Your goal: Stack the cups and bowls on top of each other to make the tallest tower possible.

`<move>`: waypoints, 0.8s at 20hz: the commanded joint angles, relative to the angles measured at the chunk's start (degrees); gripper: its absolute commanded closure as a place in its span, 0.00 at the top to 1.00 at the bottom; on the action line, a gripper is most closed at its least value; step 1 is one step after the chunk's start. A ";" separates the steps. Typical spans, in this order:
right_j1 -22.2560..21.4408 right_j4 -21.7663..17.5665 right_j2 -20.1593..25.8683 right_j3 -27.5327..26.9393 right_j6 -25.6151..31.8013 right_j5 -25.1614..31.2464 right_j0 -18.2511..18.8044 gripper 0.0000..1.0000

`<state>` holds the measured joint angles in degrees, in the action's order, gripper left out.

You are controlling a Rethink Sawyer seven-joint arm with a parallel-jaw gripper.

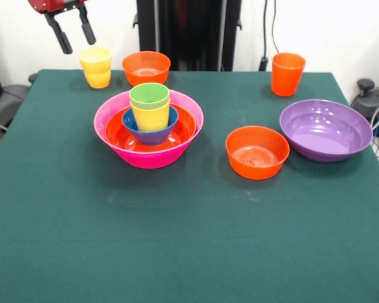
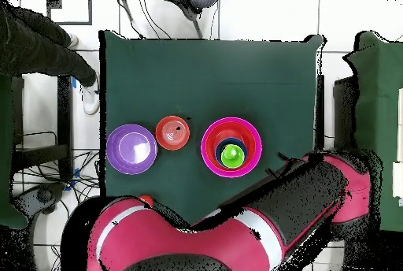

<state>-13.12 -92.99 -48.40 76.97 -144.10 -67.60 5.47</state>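
The tower stands left of centre: a big pink bowl [image 1: 145, 158] holds a wide orange bowl [image 1: 183, 126], a small blue bowl [image 1: 153, 136], a yellow cup [image 1: 151, 117] and a green cup [image 1: 149, 96] on top. From overhead the pink bowl [image 2: 206, 148] and green cup [image 2: 231, 155] show. My gripper [image 1: 79, 45] is open and empty, hanging above and left of a second yellow cup [image 1: 96, 67] at the back left. Loose pieces are a small orange bowl [image 1: 146, 67], another small orange bowl [image 1: 257, 151], a purple bowl [image 1: 326, 129] and a taller orange cup [image 1: 287, 74].
The green table [image 1: 177, 240] has open cloth along its front half. Overhead, my arm [image 2: 315, 197] covers the table's near edge and the gripper's fingers show right of the pink bowl. The purple bowl [image 2: 131, 149] and an orange bowl [image 2: 172, 131] show there. A person's dark-clad limb [image 2: 39, 43] lies at the top left.
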 commanded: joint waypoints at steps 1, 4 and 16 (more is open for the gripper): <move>3.22 0.30 9.36 0.33 -6.69 2.58 -1.78 1.00; 3.25 0.40 9.29 0.37 -6.73 2.76 -1.87 1.00; 3.47 0.60 9.39 0.43 -6.22 3.14 -1.82 1.00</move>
<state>-13.06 -92.99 -48.40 76.96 -144.10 -67.60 4.89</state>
